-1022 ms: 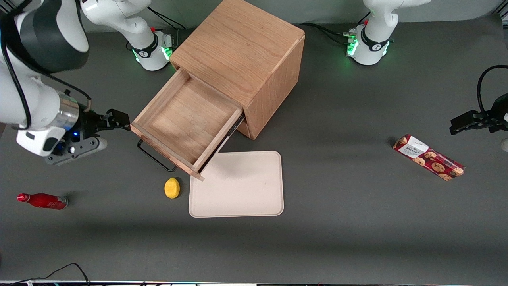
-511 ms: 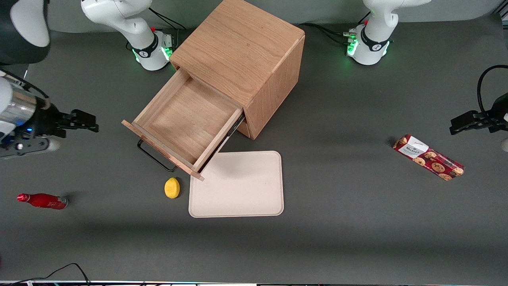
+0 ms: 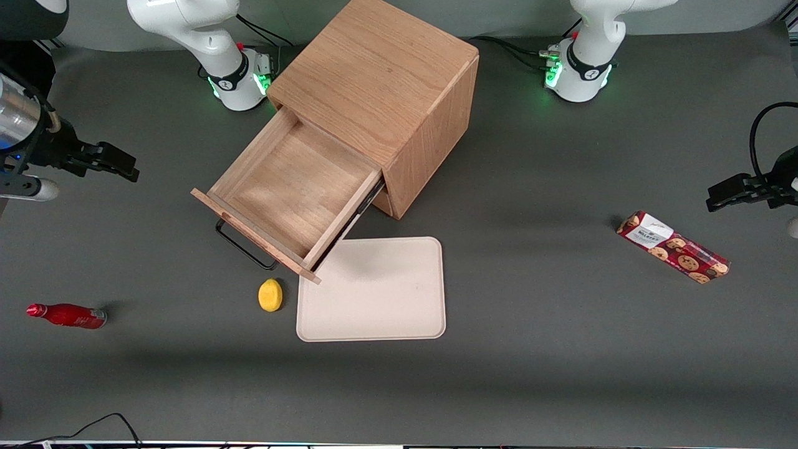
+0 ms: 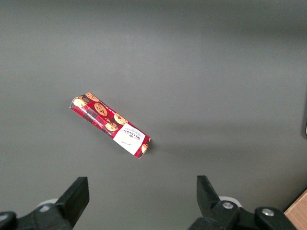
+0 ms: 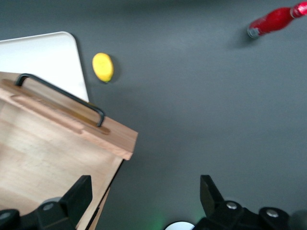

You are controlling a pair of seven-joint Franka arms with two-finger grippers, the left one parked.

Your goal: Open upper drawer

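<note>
The oak cabinet (image 3: 380, 68) stands at the table's middle. Its upper drawer (image 3: 293, 187) is pulled well out, and the wooden tray inside is bare. A thin black wire handle (image 3: 244, 245) sits on the flat drawer front (image 5: 72, 120); in the right wrist view the handle (image 5: 62, 96) shows along that front. My right gripper (image 3: 128, 167) hangs above the table toward the working arm's end, well apart from the drawer. It is open and holds nothing (image 5: 144, 191). The lower drawer is hidden under the open one.
A cream tray (image 3: 374, 293) lies on the table nearer the camera than the drawer, with a yellow lemon-shaped object (image 3: 270, 294) beside it. A red bottle (image 3: 65, 315) lies toward the working arm's end. A cookie box (image 3: 673, 247) lies toward the parked arm's end.
My gripper has drawn away from the drawer front's corner toward the working arm's end and risen. The drawer stays pulled out where it was.
</note>
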